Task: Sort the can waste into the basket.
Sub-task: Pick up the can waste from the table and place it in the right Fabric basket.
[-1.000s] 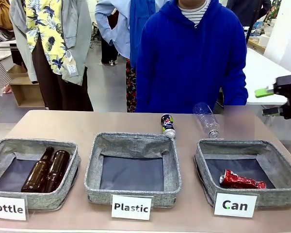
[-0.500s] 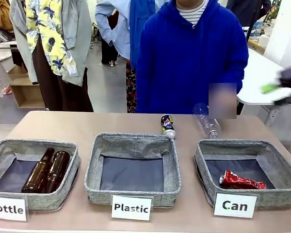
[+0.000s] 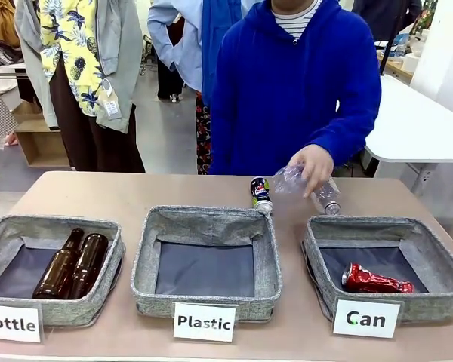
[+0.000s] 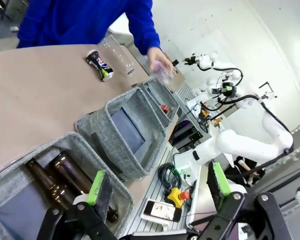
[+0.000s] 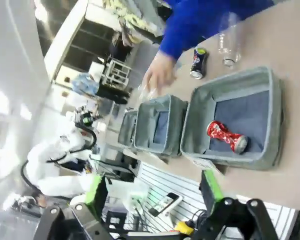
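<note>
While person's hand grips clear bottle at far side of table, red can lies in Can basket (rightmost). Dark can on table, just beyond Plastic basket. Left hand, right hand: fingers spread, empty.

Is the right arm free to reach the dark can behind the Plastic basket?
Probably not yet: the person's hand holds a clear bottle right beside the dark can, likely blocking the open right gripper.
</note>
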You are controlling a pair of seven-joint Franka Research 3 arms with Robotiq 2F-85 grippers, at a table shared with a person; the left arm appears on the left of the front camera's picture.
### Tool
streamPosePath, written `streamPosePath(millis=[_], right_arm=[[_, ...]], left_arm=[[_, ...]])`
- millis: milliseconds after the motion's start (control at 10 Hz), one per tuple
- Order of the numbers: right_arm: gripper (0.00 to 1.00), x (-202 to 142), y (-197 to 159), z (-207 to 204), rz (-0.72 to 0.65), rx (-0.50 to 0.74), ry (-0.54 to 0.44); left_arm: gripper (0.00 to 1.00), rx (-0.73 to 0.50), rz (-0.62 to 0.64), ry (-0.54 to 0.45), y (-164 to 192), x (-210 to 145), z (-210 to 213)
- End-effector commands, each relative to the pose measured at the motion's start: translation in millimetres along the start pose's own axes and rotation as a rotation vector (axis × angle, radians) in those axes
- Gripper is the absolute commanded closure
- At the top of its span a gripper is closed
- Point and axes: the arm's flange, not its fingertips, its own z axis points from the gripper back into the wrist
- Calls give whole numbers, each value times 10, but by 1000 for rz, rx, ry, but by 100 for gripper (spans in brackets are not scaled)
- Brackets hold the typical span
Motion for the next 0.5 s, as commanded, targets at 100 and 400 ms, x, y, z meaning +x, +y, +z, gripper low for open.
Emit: streamPosePath(millis=[100,400], right_arm=[[0,328,-191,-286,-33,15,-15],[0,478,-65,-457,-24,-24,-3]], left_arm=[[0,2,7,6,-33,1,2],[0,2,7,6,-33,1,2]])
